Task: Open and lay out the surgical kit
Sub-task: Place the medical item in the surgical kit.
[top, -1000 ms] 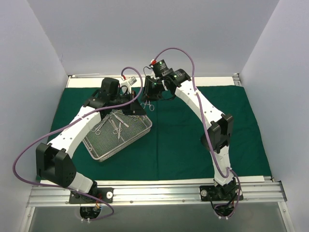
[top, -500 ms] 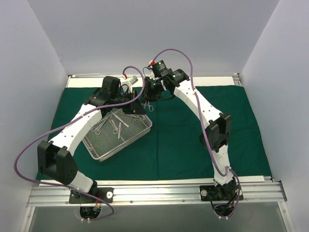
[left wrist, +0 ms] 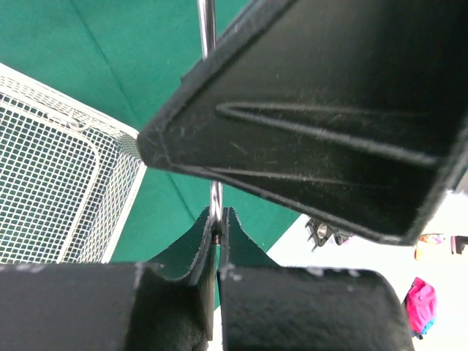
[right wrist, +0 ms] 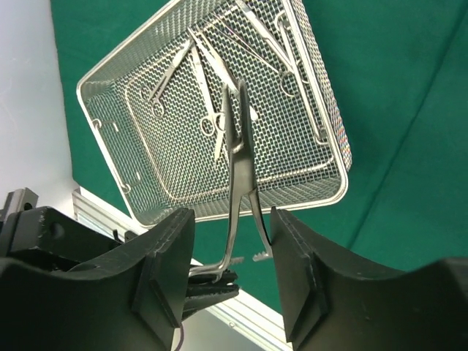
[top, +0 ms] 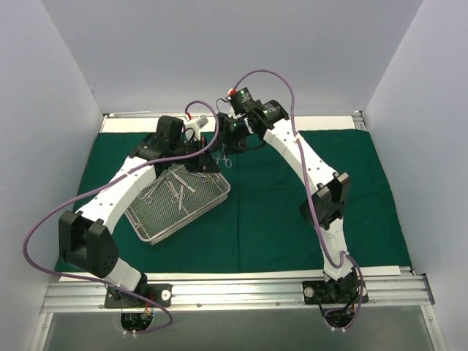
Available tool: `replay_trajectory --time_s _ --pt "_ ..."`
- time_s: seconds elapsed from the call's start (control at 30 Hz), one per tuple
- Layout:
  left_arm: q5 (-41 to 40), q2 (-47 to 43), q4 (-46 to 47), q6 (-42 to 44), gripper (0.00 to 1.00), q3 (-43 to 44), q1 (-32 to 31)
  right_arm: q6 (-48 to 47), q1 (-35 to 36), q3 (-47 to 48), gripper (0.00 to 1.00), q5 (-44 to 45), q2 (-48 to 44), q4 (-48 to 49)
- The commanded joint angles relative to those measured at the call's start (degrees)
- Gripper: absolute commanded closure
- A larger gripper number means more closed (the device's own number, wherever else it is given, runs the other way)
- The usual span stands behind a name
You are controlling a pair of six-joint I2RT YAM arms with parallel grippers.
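Observation:
The dark green drape (top: pixel 292 205) lies spread flat on the table. The silver wire-mesh tray (top: pixel 150 240) sits on its left half with several steel instruments (top: pixel 175 190) inside. My left gripper (top: pixel 211 155) is shut on one handle of a steel forceps (top: pixel 226 159), held in the air past the tray's far right corner. In the left wrist view the pads (left wrist: pixel 199 241) pinch its thin shaft (left wrist: pixel 208 22). My right gripper (right wrist: pixel 232 227) is open, its fingers (right wrist: pixel 164 270) on either side of the forceps (right wrist: pixel 238 139) handles, the right-hand finger touching one of them.
An aluminium rail (top: pixel 234 289) runs along the near table edge. White walls enclose the left, right and back. A bare white strip (top: pixel 322 123) lies behind the drape. Both arms meet above the drape's far centre.
My right gripper has shifted slightly left and back, closing in around the forceps. The left gripper keeps its hold and has barely moved.

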Motion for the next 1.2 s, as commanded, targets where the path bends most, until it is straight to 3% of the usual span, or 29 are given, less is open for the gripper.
replay_trajectory --time_s 0.0,0.07,0.17,0.2,0.23,0.63,0.7,0.73,0.87,1.07,1.17 --pt "-1.0 0.5 0.0 0.1 0.98 3.3 -0.4 0.4 0.7 2.0 0.58 1.4 -0.2 -3.2" --pt "-0.6 0.4 0.5 -0.3 0.98 3.1 -0.5 0.3 0.8 1.7 0.61 1.2 0.0 -3.0" --pt "-1.2 0.4 0.4 -0.1 0.98 3.4 -0.6 0.3 1.0 2.0 0.75 0.8 0.4 -3.2" --pt "-1.4 0.5 0.0 0.0 0.98 3.5 -0.6 0.4 1.1 2.0 0.90 0.7 0.5 -3.2" --pt "-1.4 0.5 0.1 0.0 0.98 3.6 -0.7 0.5 1.2 2.0 0.98 0.5 0.6 -3.2" --pt "0.0 1.5 0.0 0.1 0.97 3.7 -1.0 0.9 1.2 1.8 1.00 -0.7 1.6 -3.1" --pt "0.0 1.8 -0.7 0.7 0.79 3.9 -0.8 0.7 0.9 -0.1 1.00 -0.8 0.8 -2.0" --pt "0.0 1.7 -1.0 0.9 0.59 3.9 -0.5 0.0 0.4 -1.1 1.00 -0.8 0.3 -1.5" --pt "-0.3 -1.3 -1.5 2.4 0.36 1.8 2.2 -4.4 -2.4 -8.7 1.00 0.6 -4.3 1.4" --pt "-1.7 -6.3 -5.8 6.4 0.34 -0.8 8.9 -16.7 -9.9 -28.6 1.00 7.6 -15.1 1.6" --pt "-0.7 -7.8 -6.8 6.8 0.34 -2.3 12.4 -21.9 -18.4 -37.8 1.00 12.3 -21.1 -1.0"
